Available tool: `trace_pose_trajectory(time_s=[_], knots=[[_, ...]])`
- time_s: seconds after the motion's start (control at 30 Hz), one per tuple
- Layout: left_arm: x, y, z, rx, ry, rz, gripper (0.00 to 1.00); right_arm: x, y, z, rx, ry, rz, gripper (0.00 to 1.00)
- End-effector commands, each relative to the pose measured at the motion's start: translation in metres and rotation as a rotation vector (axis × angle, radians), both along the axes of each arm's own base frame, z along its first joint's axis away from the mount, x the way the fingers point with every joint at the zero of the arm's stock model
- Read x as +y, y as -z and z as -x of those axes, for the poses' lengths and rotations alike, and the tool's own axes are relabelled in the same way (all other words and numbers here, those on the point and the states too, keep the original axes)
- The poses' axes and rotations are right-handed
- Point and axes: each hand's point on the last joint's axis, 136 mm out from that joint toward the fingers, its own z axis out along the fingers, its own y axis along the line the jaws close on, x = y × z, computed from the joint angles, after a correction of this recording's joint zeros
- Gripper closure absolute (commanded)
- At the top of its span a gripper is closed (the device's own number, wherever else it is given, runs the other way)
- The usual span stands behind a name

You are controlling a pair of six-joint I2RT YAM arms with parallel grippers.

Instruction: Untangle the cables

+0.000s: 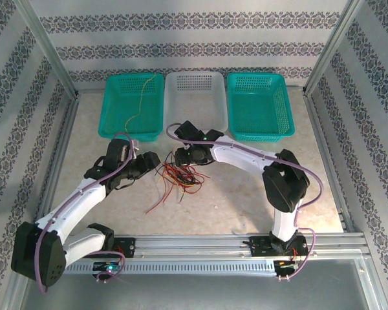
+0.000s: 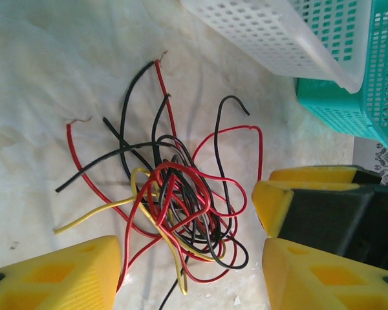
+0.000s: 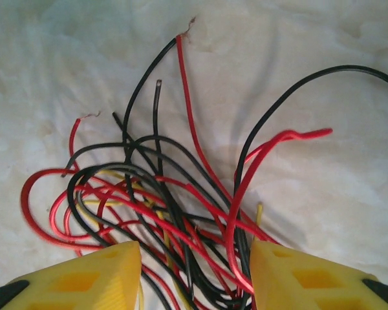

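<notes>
Yellow fingers (image 3: 84, 281) of my right tool (image 3: 194, 248) straddle the cables (image 3: 174, 213); I judge most of the untangling is left to do.
Both my tools stand open: the right one's jaws sit either side of the knot without pinching it, and my left tool (image 2: 191, 244) gapes beside it, holding nothing. The red, black and yellow clump lies on the bench (image 1: 246, 194) just in front of the white basket (image 1: 195, 75). One thin yellowish wire (image 1: 139, 106) lies in the green basket (image 1: 113, 103) left of the white one, so I count one strand as done. The clump has no single long axis; its ends fan out, the longest red tail (image 1: 156, 200) trailing away from the white basket, leftward.
</notes>
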Motion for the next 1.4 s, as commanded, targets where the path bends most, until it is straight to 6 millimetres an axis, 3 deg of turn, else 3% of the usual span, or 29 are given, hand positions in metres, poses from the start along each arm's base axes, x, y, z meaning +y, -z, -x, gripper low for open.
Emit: trace_pose_trajectory(time_s=[0.0, 0.1, 0.23, 0.37, 0.5, 0.63, 0.7, 0.8, 1.03, 1.23, 1.37], knots=[[-0.010, -0.004, -0.009, -0.027, -0.003, 0.034, 0.40, -0.008, 0.006, -0.006, -0.008, -0.012, 0.081, 0.59], [-0.011, 0.004, -0.014, -0.010, -0.020, 0.024, 0.39, -0.009, 0.007, -0.009, -0.004, 0.000, 0.075, 0.62], [-0.014, 0.010, -0.022, 0.008, -0.020, 0.019, 0.39, -0.013, 0.010, -0.013, -0.003, 0.012, 0.085, 0.59], [-0.021, 0.020, -0.027, 0.035, -0.003, -0.008, 0.39, -0.008, 0.015, -0.011, 0.017, -0.002, 0.065, 0.78], [-0.025, 0.035, -0.030, 0.075, 0.006, -0.023, 0.39, -0.010, 0.015, -0.010, 0.016, 0.000, 0.061, 0.84], [-0.029, 0.048, -0.034, 0.101, 0.007, -0.012, 0.39, -0.014, 0.004, -0.010, -0.009, 0.003, 0.055, 1.00], [-0.033, 0.054, -0.036, 0.116, 0.010, -0.003, 0.39, -0.016, -0.008, -0.008, -0.034, -0.002, 0.046, 1.00], [-0.037, 0.064, -0.038, 0.143, 0.011, 0.005, 0.43, -0.025, -0.044, -0.006, -0.115, 0.005, 0.027, 1.00], [-0.047, 0.087, -0.040, 0.208, 0.015, 0.027, 0.68, -0.048, -0.169, 0.014, -0.369, -0.018, -0.091, 1.00], [-0.049, 0.101, -0.037, 0.240, 0.003, 0.015, 0.80, -0.080, -0.275, 0.034, -0.592, -0.018, -0.174, 1.00], [-0.051, 0.110, -0.031, 0.260, 0.004, -0.009, 0.90, -0.100, -0.333, 0.046, -0.725, -0.009, -0.223, 1.00]])
